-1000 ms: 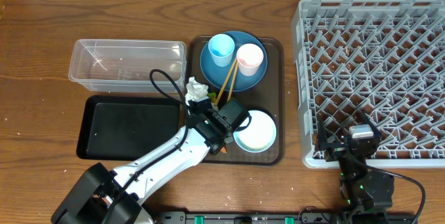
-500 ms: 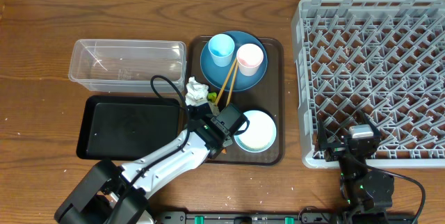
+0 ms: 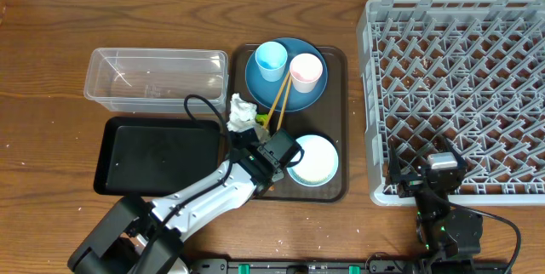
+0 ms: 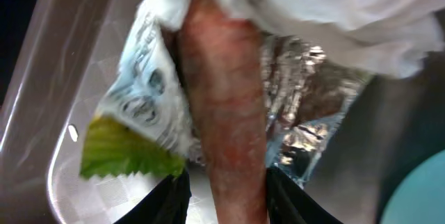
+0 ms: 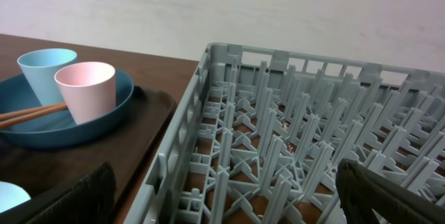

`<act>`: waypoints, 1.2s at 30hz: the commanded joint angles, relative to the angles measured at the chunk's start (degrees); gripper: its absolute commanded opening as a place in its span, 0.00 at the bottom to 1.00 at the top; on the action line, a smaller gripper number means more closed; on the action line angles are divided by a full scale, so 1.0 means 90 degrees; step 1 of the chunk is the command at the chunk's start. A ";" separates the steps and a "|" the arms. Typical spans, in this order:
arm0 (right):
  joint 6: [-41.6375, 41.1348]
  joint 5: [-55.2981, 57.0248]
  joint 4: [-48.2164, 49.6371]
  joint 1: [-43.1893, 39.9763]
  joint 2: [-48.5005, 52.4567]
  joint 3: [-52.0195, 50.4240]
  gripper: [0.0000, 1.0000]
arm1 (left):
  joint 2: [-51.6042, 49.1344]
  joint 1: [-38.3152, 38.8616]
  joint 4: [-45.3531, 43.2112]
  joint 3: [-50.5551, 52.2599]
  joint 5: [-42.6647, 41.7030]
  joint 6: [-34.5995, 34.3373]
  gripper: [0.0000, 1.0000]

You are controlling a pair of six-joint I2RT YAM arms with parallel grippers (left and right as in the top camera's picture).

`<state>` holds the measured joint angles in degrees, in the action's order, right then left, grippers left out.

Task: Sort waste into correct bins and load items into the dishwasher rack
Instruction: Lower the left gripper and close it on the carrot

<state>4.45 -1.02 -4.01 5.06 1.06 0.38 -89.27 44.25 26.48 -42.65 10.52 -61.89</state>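
In the left wrist view an orange carrot piece (image 4: 226, 113) runs lengthwise between my left gripper's (image 4: 226, 200) black fingers, which are part open around its near end. Its far end goes under the crumpled white tissue (image 4: 313, 15), and a yellow-green wrapper (image 4: 132, 147) lies beside it. Overhead, the left gripper (image 3: 258, 144) sits on the brown tray just below the tissue (image 3: 241, 112). My right gripper (image 3: 430, 172) hangs open over the front left corner of the grey dishwasher rack (image 3: 460, 95), nothing between its fingers. The clear tub (image 3: 111, 95) and black tray (image 3: 162, 155) lie to the left.
On the brown serving tray (image 3: 336, 121) a blue plate (image 3: 298, 91) carries a light blue cup (image 3: 272, 59), a pink cup (image 3: 306, 70) and wooden chopsticks (image 3: 279, 99). The white bowl (image 3: 313, 159) stands right of my left gripper.
My left arm has moved a little down, its jaws unchanged. The tissue has shifted slightly. The right arm has not moved.
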 commanded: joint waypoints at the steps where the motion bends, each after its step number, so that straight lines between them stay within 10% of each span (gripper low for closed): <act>1: 0.0015 0.0044 -0.0029 -0.0017 -0.0005 -0.0007 0.99 | -0.0083 -0.0017 -0.0007 0.0063 -0.0070 -0.0119 0.38; 36: 0.0015 0.0044 -0.0029 -0.0017 -0.0005 -0.0007 0.99 | 0.0376 -0.0005 -0.0002 0.0058 -0.0449 -0.0063 0.15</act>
<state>4.45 -1.02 -4.01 5.06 1.06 0.38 -89.41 44.31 26.44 -42.74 8.16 -64.23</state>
